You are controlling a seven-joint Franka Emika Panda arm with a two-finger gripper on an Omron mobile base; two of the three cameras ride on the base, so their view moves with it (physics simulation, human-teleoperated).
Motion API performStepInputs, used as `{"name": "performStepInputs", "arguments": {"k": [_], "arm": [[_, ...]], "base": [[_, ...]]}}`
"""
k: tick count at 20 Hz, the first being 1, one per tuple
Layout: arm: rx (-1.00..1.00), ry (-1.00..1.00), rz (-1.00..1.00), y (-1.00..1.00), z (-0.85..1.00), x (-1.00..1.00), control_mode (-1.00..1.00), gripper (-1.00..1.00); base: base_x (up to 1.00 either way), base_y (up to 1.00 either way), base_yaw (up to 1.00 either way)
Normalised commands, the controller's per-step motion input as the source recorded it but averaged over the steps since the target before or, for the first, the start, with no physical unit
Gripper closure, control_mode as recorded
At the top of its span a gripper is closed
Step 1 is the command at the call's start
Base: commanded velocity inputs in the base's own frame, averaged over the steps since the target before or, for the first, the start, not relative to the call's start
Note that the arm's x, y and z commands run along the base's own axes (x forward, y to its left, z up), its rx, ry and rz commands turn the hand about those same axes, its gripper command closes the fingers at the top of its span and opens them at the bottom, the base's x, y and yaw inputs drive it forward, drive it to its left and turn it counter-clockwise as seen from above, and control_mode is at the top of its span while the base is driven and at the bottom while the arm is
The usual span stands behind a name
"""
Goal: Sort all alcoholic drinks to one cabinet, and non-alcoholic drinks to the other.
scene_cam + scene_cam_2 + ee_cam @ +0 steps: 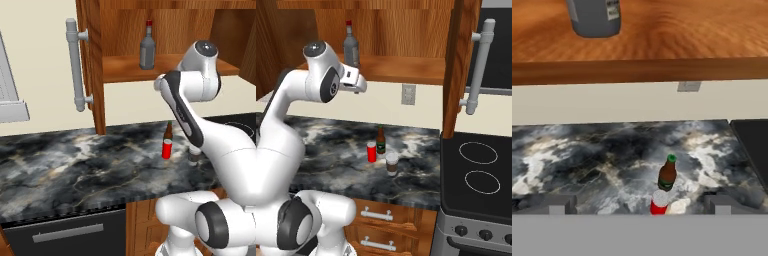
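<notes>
Landmark: the open wall cabinet of reddish-brown wood with a long grey bar handle on its door.

- Grey glass bottle with red cap stands upright on the cabinet's bottom shelf, towards the door side.
- White arm's two-finger gripper hangs in front of that shelf's edge, beside the grey bottle and apart from it. Jaws spread wide, nothing between them.
- Below the cabinet, on the dark marbled stone counter: slim dark brown beer bottle with green label, small plain red can just beside it, short dark brown cup with pale lid near both. All three upright.
</notes>
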Motion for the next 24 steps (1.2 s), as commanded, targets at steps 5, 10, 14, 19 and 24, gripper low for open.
{"name": "performStepInputs", "arguments": {"k": [5,10,14,19,24], "arm": [[0.00,0.01,0.00,-0.26,-0.29,0.00,-1.00,-1.00],[0.00,0.00,0.00,-0.25,-0.36,0.00,-1.00,-1.00],[0.00,0.00,0.00,-0.22,-0.39,0.04,-1.00,-1.00],[0.00,0.00,0.00,-0.16,-0.42,0.05,-1.00,-1.00],[0.00,-0.01,0.00,-0.01,-0.43,0.00,-1.00,-1.00]], "base": [[0.00,0.00,0.00],[0.00,0.00,0.00],[0.00,0.00,0.00],[0.00,0.00,0.00],[0.00,0.00,0.00]]}}
